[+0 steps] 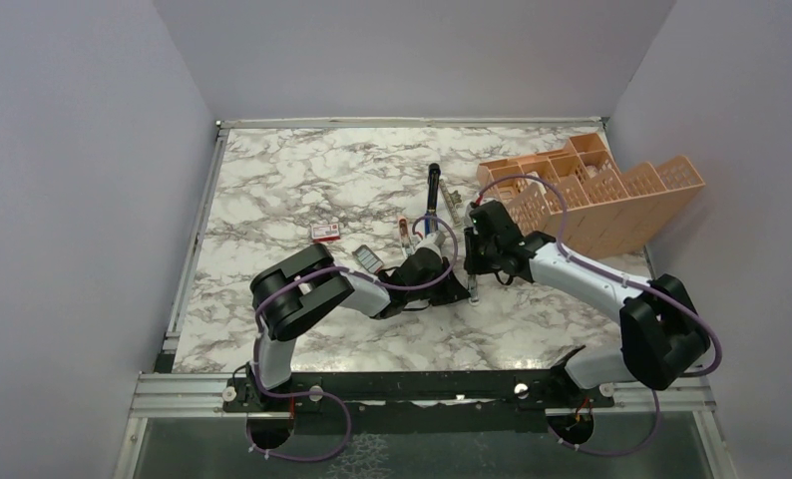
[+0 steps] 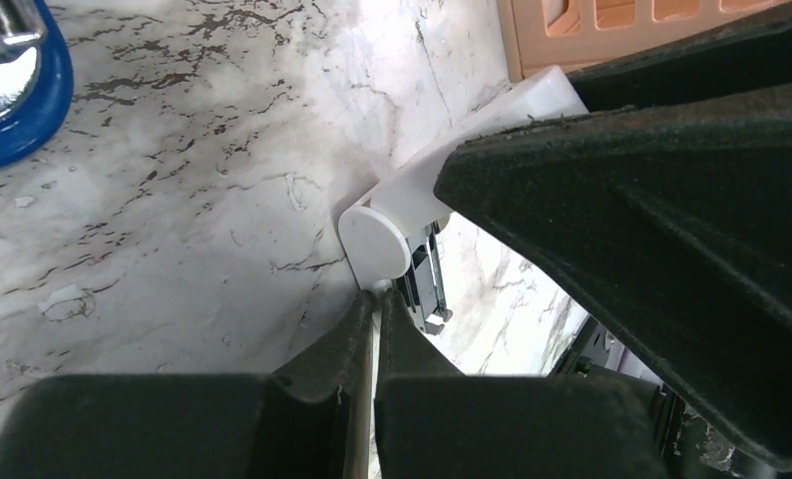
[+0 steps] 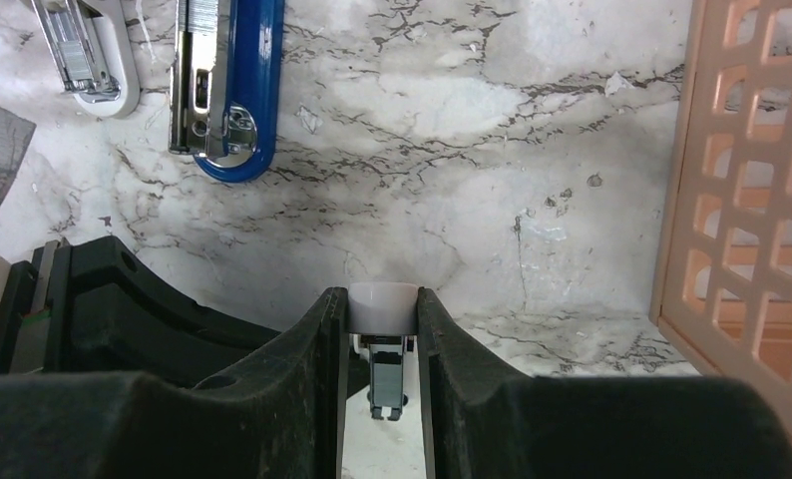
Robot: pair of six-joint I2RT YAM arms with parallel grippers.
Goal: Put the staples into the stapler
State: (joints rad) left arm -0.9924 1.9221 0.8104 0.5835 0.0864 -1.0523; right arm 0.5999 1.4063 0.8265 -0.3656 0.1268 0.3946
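- Clamped tight: the right claw (image 3: 383,299), gripping a white piece (image 2: 377,235) with a rounded end and a metal insert, close over the marble surface (image 3: 492,150).
- Pinched to a hairline gap: the left claw (image 2: 375,307), tips just beside that white piece. Thin pale sliver in the gap, but impossible to tell whether a strip or only surface showing through.
- Lying open nearby, apart from both claws: the blue stapler (image 3: 257,80), shiny metal channel facing up.
- Over beside the left arm: a small dark tray (image 1: 367,257), near the red-and-white box (image 1: 325,232). The staples inside are too small to make out.
- Probably a two-claw job on the white piece for now, with loading not yet done.
- Hold the right grip firm and level, so the metal insert cannot swing or slip out.
- Bring the left tips in slowly from the side, square to the piece, not across the right fingers.
- For loading, line a strip up along the open channel, legs down, then lower it flat rather than dropping one end first.
- Mind the peach rack (image 3: 741,200) just to the right when swinging the arm.
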